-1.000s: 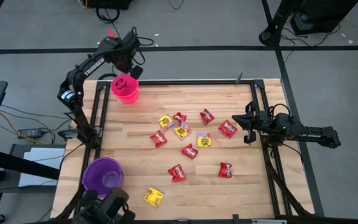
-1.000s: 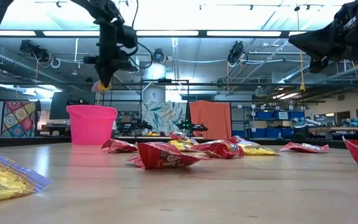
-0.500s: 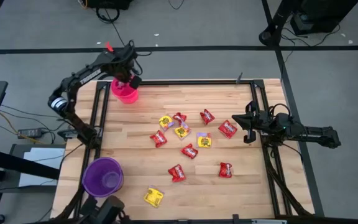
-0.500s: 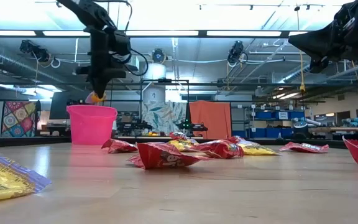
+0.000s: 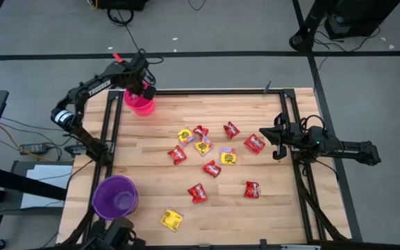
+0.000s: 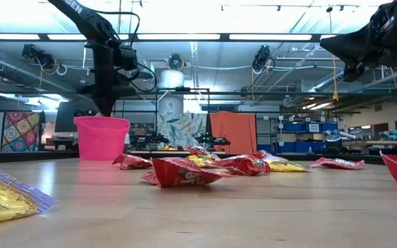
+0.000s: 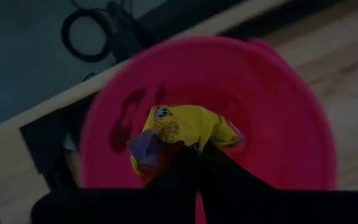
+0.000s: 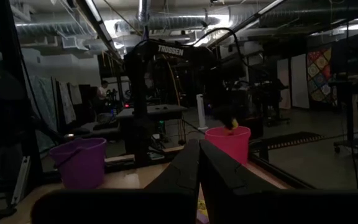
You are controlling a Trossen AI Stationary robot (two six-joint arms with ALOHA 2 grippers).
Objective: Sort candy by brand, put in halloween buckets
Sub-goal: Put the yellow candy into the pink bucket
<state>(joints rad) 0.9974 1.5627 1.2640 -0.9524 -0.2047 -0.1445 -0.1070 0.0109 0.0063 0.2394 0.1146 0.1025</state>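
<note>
My left gripper (image 5: pixel 144 89) hangs over the mouth of the hot pink bucket (image 5: pixel 139 104) at the table's far left corner, shut on a yellow candy packet (image 7: pixel 179 127) with a purple corner. In the low view the fingers (image 6: pixel 106 109) reach the pink bucket's rim (image 6: pixel 102 120) and the packet is hidden. Several red and yellow packets (image 5: pixel 207 149) lie flat mid-table. The purple bucket (image 5: pixel 115 196) stands at the near left. My right gripper (image 5: pixel 278 141) waits at the right edge, shut and holding nothing. My left gripper pinches the yellow packet at its edge (image 7: pixel 194 146) between its two fingers, coming from above and pointing down. The packet is lifted clear and bunches up below the fingers, inside the ring of the pink bucket's rim (image 7: pixel 291 93).
A lone yellow packet (image 5: pixel 171 220) lies near the near edge, close to the purple bucket. Two red packets (image 5: pixel 252 189) sit nearer than the main scatter. Dark rails (image 5: pixel 292 125) frame the table's left and right sides. Bare wood lies between the pink bucket and the candy.
My left gripper, shut on the yellow packet throughout, has moved down and a little toward the table's left, from above the pink bucket to its rim. The packet, visible above the rim in the low view half a second ago, has sunk out of sight there.
</note>
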